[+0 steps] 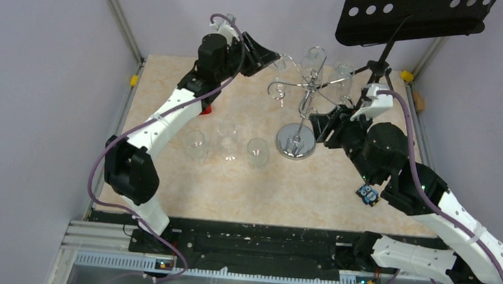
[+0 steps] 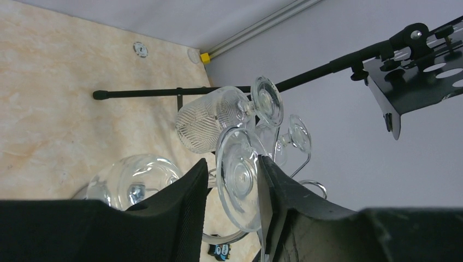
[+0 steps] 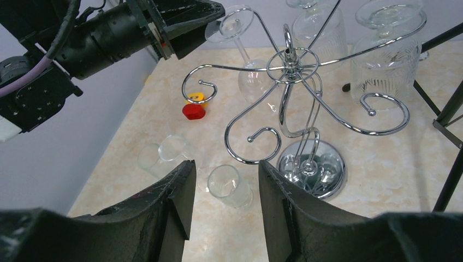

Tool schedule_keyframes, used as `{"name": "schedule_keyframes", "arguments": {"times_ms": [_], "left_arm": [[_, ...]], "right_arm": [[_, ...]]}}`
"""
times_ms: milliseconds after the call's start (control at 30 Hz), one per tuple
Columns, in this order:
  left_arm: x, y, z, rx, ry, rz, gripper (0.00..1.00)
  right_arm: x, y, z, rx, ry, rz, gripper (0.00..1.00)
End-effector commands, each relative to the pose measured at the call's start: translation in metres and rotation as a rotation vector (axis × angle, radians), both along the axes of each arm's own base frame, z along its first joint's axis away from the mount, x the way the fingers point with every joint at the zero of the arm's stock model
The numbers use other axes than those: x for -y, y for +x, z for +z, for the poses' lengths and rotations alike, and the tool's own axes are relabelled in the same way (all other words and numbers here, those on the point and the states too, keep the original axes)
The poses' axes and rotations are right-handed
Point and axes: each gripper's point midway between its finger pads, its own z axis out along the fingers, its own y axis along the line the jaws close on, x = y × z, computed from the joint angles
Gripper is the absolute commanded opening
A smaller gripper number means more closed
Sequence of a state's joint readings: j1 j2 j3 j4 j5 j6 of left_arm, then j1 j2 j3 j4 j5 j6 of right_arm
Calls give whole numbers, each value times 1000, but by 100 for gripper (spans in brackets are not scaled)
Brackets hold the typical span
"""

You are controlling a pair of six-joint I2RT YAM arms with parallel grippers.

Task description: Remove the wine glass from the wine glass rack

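The chrome wine glass rack [image 1: 306,95] stands at the back middle of the table; its curled arms also show in the right wrist view [image 3: 289,98]. A clear wine glass [image 3: 248,73] hangs upside down from its left arm. My left gripper [image 1: 270,56] is open at that arm, and the glass's round foot [image 2: 240,180] sits between the fingers. The right finger [image 2: 284,191] touches the foot's rim, and a gap shows on the other side. My right gripper [image 1: 322,124] is open and empty beside the rack's pole, above the disc base [image 3: 311,164].
Two patterned glasses [image 1: 314,59] [image 1: 342,78] hang on the rack's far side. Three clear glasses [image 1: 195,144] [image 1: 227,140] [image 1: 257,151] stand on the table left of the base. A red piece [image 1: 205,109] lies beyond them. A black music stand [image 1: 410,18] rises at the back right.
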State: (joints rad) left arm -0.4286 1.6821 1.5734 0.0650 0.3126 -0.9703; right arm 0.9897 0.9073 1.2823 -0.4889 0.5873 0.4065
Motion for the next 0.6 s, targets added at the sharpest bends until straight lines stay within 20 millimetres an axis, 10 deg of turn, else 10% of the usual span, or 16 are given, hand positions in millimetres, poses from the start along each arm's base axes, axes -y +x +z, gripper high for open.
{"name": "schedule_keyframes", "arguments": {"times_ms": [0,567], "left_arm": [[-3,2,22,43,22,13,39],[-12,-18,38,37,36,5,0]], "right_arm": [[-7,-1,7,11,39,31,47],[-14,-1,3,6,46,50,47]]}}
